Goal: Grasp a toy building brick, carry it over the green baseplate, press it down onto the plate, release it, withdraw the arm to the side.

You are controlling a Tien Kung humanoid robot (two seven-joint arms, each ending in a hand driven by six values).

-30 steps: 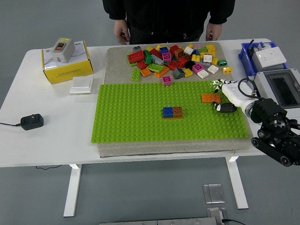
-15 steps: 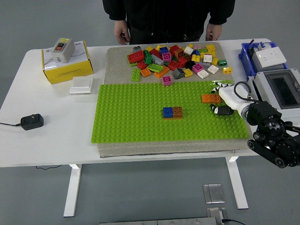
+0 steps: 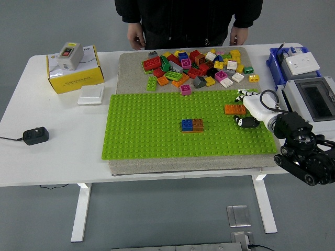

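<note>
On studded green baseplate [image 3: 157, 130], rectangular orange brick [image 3: 235, 109]

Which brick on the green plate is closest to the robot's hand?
The orange brick near the green baseplate's right edge, just beside the right hand. The blue brick and brown brick sit together in the middle, much farther away.

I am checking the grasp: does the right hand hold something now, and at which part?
It cannot be told. The right hand is at the right end of the orange brick on the green baseplate, but the contact is too small to see.
</note>
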